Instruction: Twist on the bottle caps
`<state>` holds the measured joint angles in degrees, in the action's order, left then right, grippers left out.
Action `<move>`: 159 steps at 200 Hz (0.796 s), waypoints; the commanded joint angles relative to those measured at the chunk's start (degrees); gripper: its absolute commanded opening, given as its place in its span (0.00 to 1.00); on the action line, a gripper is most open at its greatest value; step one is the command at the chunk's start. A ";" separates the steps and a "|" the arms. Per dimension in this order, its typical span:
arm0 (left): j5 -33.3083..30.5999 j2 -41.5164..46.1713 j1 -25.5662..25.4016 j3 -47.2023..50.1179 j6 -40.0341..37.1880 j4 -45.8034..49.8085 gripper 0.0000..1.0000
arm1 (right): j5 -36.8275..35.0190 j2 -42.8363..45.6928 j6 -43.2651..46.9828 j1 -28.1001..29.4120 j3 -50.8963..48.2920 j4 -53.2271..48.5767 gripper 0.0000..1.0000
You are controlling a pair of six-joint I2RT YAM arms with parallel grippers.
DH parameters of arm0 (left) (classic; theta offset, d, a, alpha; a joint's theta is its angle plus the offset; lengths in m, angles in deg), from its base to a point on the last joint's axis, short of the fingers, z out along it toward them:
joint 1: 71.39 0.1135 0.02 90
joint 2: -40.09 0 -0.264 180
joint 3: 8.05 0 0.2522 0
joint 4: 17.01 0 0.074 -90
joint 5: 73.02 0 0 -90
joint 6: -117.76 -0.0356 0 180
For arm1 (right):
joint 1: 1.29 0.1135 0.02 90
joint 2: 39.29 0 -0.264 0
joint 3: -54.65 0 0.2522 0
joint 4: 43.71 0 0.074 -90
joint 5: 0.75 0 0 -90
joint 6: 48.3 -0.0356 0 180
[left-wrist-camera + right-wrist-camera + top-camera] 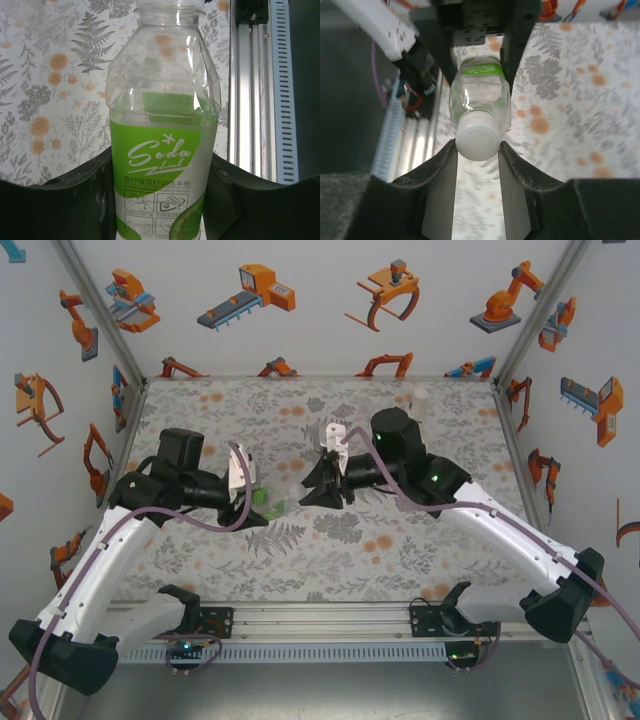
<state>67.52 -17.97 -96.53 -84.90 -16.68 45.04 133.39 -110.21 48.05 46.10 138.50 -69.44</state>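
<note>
Table (pixel 400 550): the action is near centre, a touch toward 9 o'clock; a spare clear bottle (pixel 421 396) stands at about 1 o'clock by the far edge, well apart. Left gripper (pixel 161 160) is clamped on the green bottle (pixel 165 100) at the label, low on the body, holding it sideways with the neck pointing to 3 o'clock toward the right arm. Right gripper (pixel 477 146) has its jaws against both sides of the white cap (pixel 477 135), which sits on the bottle mouth. It looks pinched on it by the fingertips alone. Can't tell whether the threads have caught. Risks, biggest first: 1) the bottle is thin-walled and held far from the neck, so axial push from the right arm can bend or swing the neck off axis, and the cap cross-threads or jams crooked. 2) Twisting torque may spin the whole bottle inside the left jaws, since the label is slick, so the cap turns with the bottle and never tightens. 3) Squeezing harder to stop that dents the body. 4) The tip-only hold on a small smooth cap can slip mid-turn. If the threads aren't engaged, the cap pops off and rolls away toward 6 o'clock and the rail.
</note>
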 commanded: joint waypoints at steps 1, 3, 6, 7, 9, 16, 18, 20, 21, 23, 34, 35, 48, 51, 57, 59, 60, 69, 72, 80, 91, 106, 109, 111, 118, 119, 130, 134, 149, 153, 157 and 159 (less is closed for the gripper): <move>1.59 -0.44 -0.26 -0.72 -1.06 -1.85 0.00 | -8.39 1.70 -30.46 2.33 -1.88 8.54 0.00; 1.60 -0.42 -0.32 -0.76 -1.05 -1.88 0.00 | -9.14 1.80 -32.11 2.46 -1.82 8.25 0.00; 1.62 -0.39 -0.26 -0.77 -1.08 -1.86 0.00 | -10.40 1.83 -34.26 2.65 -1.66 7.64 0.00; 1.64 -0.39 -0.26 -0.74 -1.08 -1.83 0.00 | -10.70 1.83 -35.16 2.63 -1.64 7.43 0.00; 1.59 -0.41 -0.32 -0.72 -1.08 -1.92 0.00 | -11.48 1.81 -36.56 2.73 -1.47 6.96 0.00; 1.62 -0.44 -0.27 -0.73 -1.06 -2.02 0.00 | -13.15 1.67 -41.12 3.00 -1.02 5.72 0.00; 1.59 -0.49 -0.33 -0.72 -1.08 -2.01 0.00 | -13.50 1.62 -42.49 3.04 -0.85 5.40 0.00; 1.62 -0.50 -0.29 -0.72 -1.08 -1.98 0.00 | -13.96 1.54 -43.73 3.03 -0.79 5.07 0.00; 1.60 -0.48 -0.32 -0.76 -1.08 -2.02 0.00 | -14.15 1.55 -44.24 3.04 -0.72 4.83 0.00; 1.58 -0.48 -0.38 -0.75 -1.08 -2.05 0.00 | -14.49 1.46 -45.62 3.09 -0.62 4.43 0.00; 1.62 -0.60 -0.38 -0.72 -1.08 -2.04 0.00 | -17.29 0.89 -53.42 3.20 0.26 1.12 0.00; 1.64 -0.63 -0.36 -0.72 -1.08 -2.05 0.00 | -17.53 0.83 -54.06 3.21 0.33 0.79 0.00; 1.62 -0.79 -0.43 -0.73 -1.04 -2.15 0.00 | -19.07 0.05 -62.00 3.16 1.55 -2.62 0.00; 1.59 -0.76 -0.52 -0.72 -1.06 -2.16 0.00 | -19.28 -0.22 -63.83 3.17 1.81 -3.47 0.00; 1.64 -0.81 -0.55 -0.72 -0.99 -2.19 0.00 | -20.02 -0.67 -68.05 3.06 2.30 -5.25 0.00; 1.59 -0.86 -0.59 -0.72 -0.95 -2.16 0.00 | -20.22 -0.82 -69.35 3.01 2.46 -5.98 0.00; 1.63 -0.84 -0.60 -0.72 -0.97 -2.16 0.00 | -20.36 -0.90 -70.10 2.99 2.53 -6.28 0.00; 1.60 -0.88 -0.65 -0.72 -0.99 -2.24 0.00 | -20.29 -1.75 -76.30 2.82 2.95 -7.87 0.00; 1.62 -0.84 -0.66 -0.73 -0.95 -2.24 0.00 | -19.82 -1.99 -78.03 2.77 2.95 -7.94 0.00; 1.50 -0.92 -0.74 -0.72 -1.06 -2.32 0.00 | -18.67 -2.77 -82.85 2.55 2.79 -8.23 0.00; 1.49 -1.09 -0.78 -0.78 -1.08 -2.35 0.00 | -16.99 -3.99 -87.11 2.30 2.67 -7.98 0.00; 1.49 -1.26 -0.97 -0.85 -1.26 -2.35 0.00 | -15.93 -5.46 -88.07 2.26 4.44 -9.86 0.00; 1.53 -1.26 -1.10 -0.81 -1.28 -2.35 0.00 | -15.93 -5.73 -87.84 2.26 4.94 -10.24 0.00; 1.50 -1.33 -1.08 -0.83 -1.31 -2.33 0.00 | -15.99 -5.84 -87.46 2.26 5.27 -10.50 0.00; 1.49 -1.26 -1.13 -0.81 -1.34 -2.33 0.00 | -16.10 -6.23 -86.07 2.25 6.56 -11.43 0.00; 1.49 -1.26 -1.09 -0.81 -1.39 -2.37 0.00 | -16.10 -6.24 -85.85 2.26 6.69 -11.51 0.00; 1.54 -1.26 -1.15 -0.75 -1.43 -2.33 0.00 | -16.49 -6.38 -82.90 2.21 8.66 -13.26 0.02; 1.54 -1.22 -1.17 -0.74 -1.42 -2.33 0.00 | -16.93 -6.30 -80.90 2.18 9.54 -14.13 0.05; 1.49 -1.23 -1.16 -0.72 -1.43 -2.33 0.00 | -19.65 -5.76 -71.79 2.09 12.98 -18.75 0.21; 1.50 -1.27 -1.17 -0.72 -1.42 -2.33 0.00 | -20.21 -5.60 -69.25 1.84 13.77 -19.98 0.27; 1.57 -1.25 -1.14 -0.75 -1.43 -2.34 0.00 | -20.40 -5.32 -66.49 1.68 14.36 -20.64 0.31; 1.59 -1.22 -1.18 -0.79 -1.43 -2.33 0.00 | -20.41 -5.18 -65.22 1.54 14.51 -20.77 0.33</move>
<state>63.78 -19.46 -96.53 -84.90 -16.66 43.36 116.25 -116.15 -29.08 48.20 147.15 -86.53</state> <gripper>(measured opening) 0.523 0.325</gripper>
